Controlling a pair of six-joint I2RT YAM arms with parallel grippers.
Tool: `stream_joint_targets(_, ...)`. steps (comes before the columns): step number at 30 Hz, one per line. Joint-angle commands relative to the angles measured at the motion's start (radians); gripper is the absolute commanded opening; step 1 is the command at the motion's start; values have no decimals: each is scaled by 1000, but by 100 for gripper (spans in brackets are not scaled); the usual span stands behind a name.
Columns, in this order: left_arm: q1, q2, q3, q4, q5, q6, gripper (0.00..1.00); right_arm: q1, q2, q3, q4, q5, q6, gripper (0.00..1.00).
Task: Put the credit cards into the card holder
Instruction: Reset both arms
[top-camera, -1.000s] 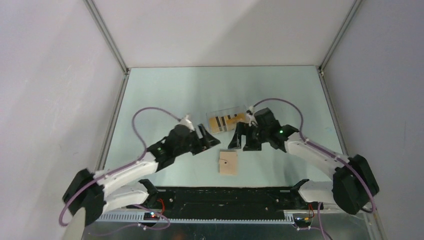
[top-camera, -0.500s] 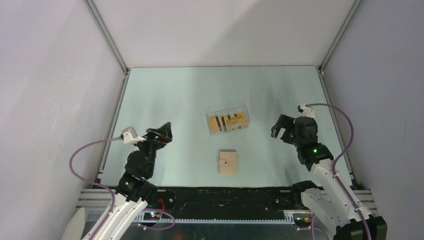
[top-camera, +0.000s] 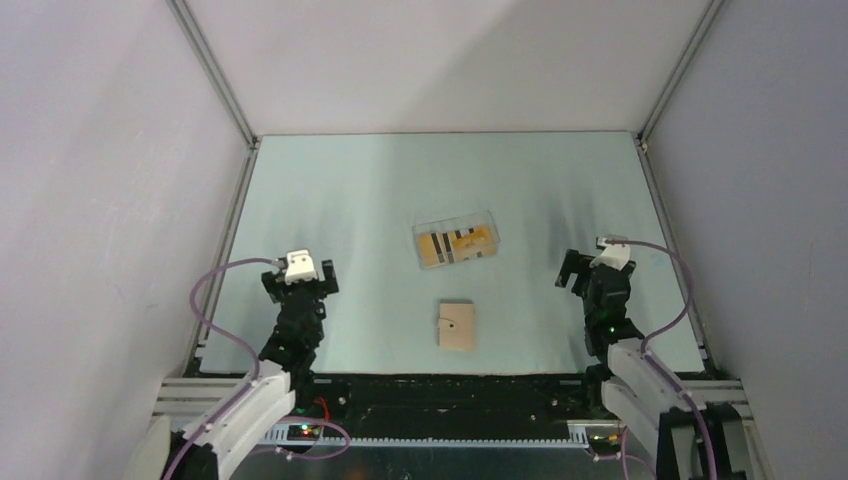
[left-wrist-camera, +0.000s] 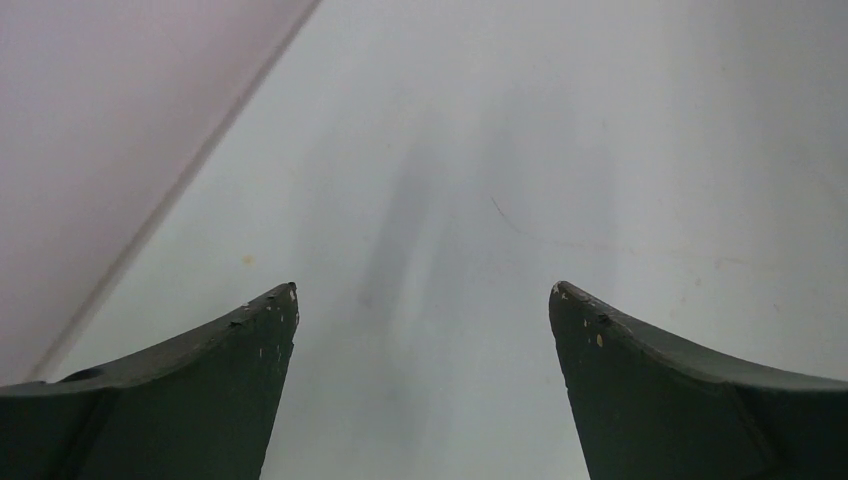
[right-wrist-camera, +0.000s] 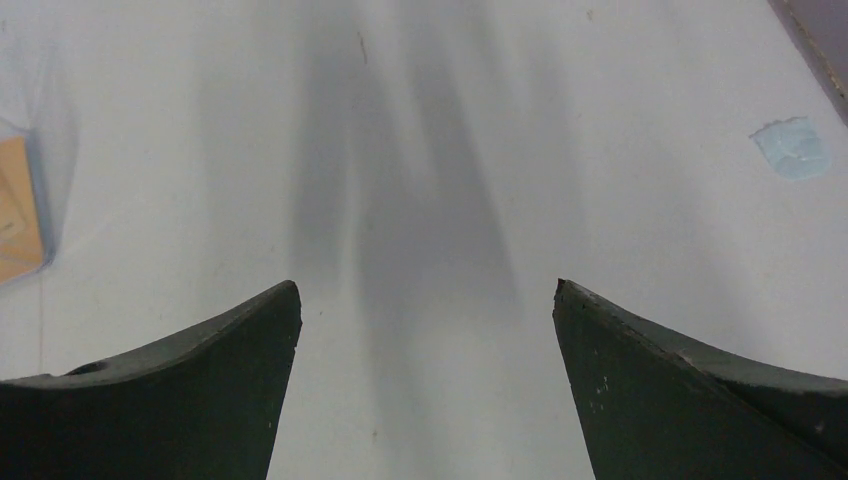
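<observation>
One card holder lies nearest the front edge, a flat tan rectangle folded shut on the pale, matte worktop. It sits midway between the two arms and well apart from both. There are two claws, one to either side. The left claw has its two dark, tapered fingers spread wide with nothing between them. The right claw gapes just as wide and is also empty. Farther in, beyond the card holder, rests one clear plastic tray, set at a slight angle. It holds the credit cards, thin orange-yellow rectangles with dark stripes lying flat. Their number cannot be told.
</observation>
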Motion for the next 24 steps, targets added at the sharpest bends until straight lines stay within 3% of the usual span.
stream_joint_targets(1, 126, 101, -30, 367, 152, 121, 100, -68, 126, 15, 342, -80, -47, 99)
stream_joint_targets(5, 261, 244, 10, 479, 316, 115, 100, -152, 297, 68, 446, -166, -33, 99)
stream_joint_targets(8, 365, 399, 11, 691, 351, 40, 100, -203, 385, 70, 550, -217, 14, 99)
stream_joint_targets(11, 420, 600, 9, 894, 447, -4, 100, -212, 559, 61, 761, -342, -21, 100)
stream_joint_targets(12, 422, 705, 13, 1008, 461, 2, 100, -204, 551, 105, 648, -358, -38, 99)
stream_joint_targets(19, 420, 683, 159, 678, 428, -2, 100, -177, 556, 115, 650, -315, -54, 100)
stream_joint_targets(24, 420, 687, 179, 656, 429, -4, 100, -177, 556, 115, 649, -315, -55, 99)
